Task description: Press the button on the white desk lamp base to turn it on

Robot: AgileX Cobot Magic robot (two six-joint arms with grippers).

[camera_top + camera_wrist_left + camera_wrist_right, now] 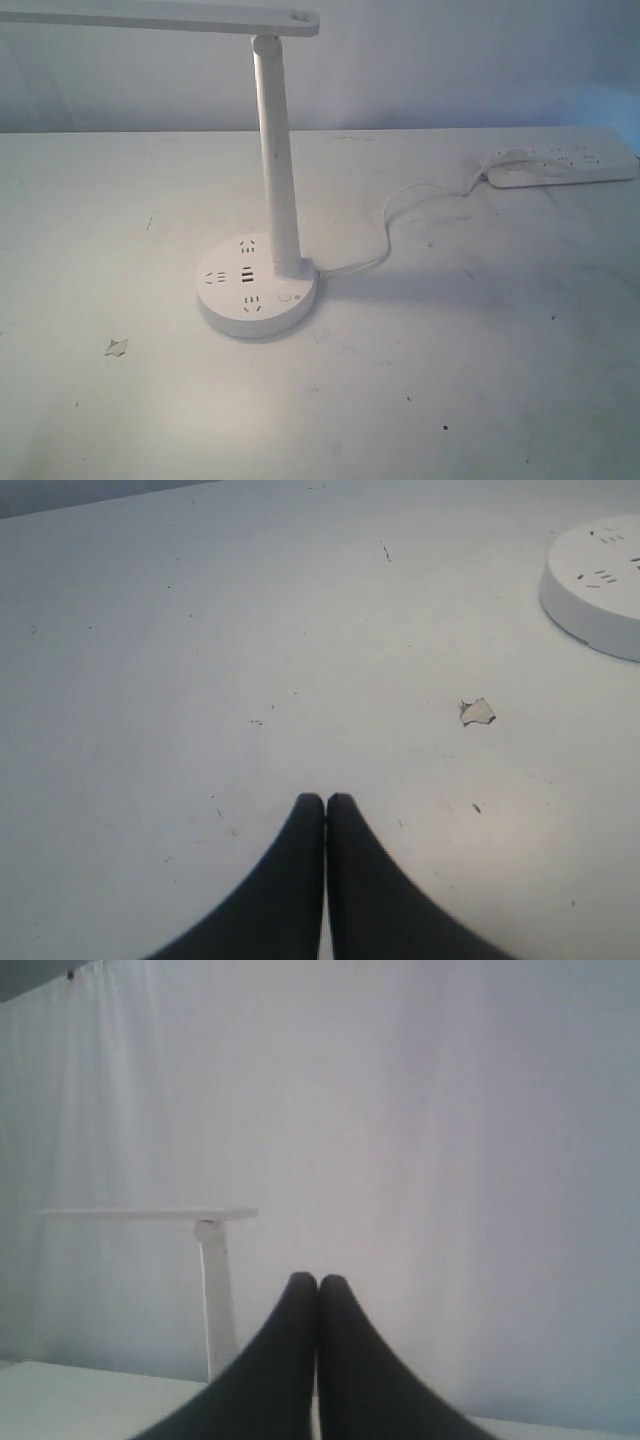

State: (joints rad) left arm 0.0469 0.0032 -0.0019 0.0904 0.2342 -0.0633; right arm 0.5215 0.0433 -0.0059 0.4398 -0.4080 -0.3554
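Observation:
The white desk lamp base [257,285] is a round disc left of the table's centre, with dark socket holes and USB slots on top. Its small round button [288,297] lies flush near the foot of the slim stem [279,160]. Light falls on the table around the base. Neither gripper appears in the exterior view. My left gripper [325,800] is shut and empty above bare table, well away from the lamp base [600,585]. My right gripper [318,1282] is shut and empty, held up facing the backdrop, with the stem [216,1300] off to one side.
A white cord [400,215] runs from the base to a long white power strip [560,166] at the back right. A small scrap [117,347] lies on the white table [480,360], seen as a pale scrap [478,712] by the left wrist. The lamp head [160,17] overhangs at the top left.

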